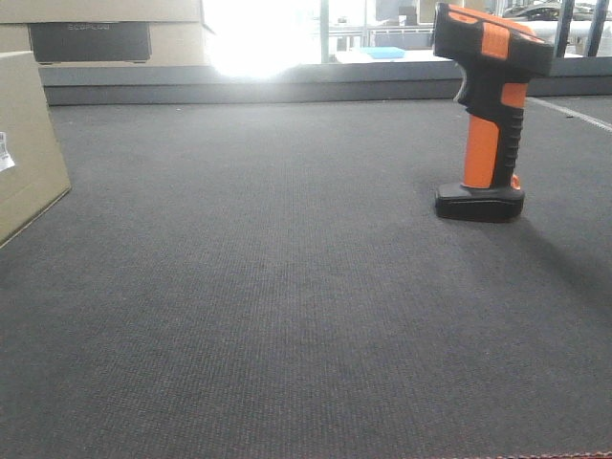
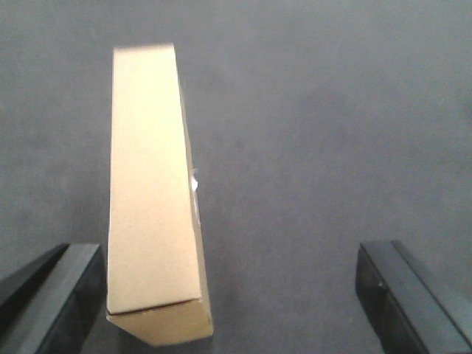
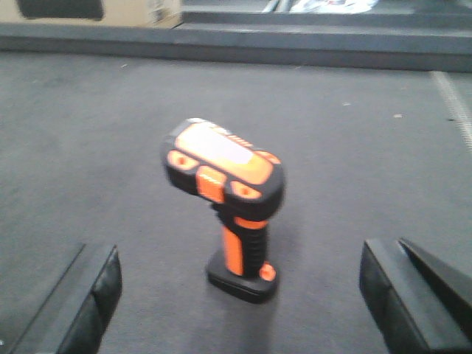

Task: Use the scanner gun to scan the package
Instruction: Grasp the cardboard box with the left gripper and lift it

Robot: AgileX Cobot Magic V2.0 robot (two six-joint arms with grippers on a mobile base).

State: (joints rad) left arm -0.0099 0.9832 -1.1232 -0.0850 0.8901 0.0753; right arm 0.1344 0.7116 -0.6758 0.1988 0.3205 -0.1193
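We list: dark grey carpet (image 1: pixel 287 316) covering the work surface; low grey ledge (image 1: pixel 287 86) along its far edge; pale box (image 1: pixel 177 43) with a dark printed panel behind the ledge, at the left; white line (image 1: pixel 572 113) across the far right corner; small blue item (image 1: pixel 386 53) far back, blurred.

One scanner gun (image 1: pixel 486 143) stands toward the right side of the surface (image 1: pixel 287 316). There are two cardboard boxes: one tan package (image 1: pixel 27 143) at the left edge, bearing one white label (image 1: pixel 5 153), and one pale box (image 1: pixel 177 43) with a dark panel beyond the far edge. Two grippers show, the left gripper (image 2: pixel 228 295) and the right gripper (image 3: pixel 243 295), each with two dark fingers (image 2: pixel 51 291).
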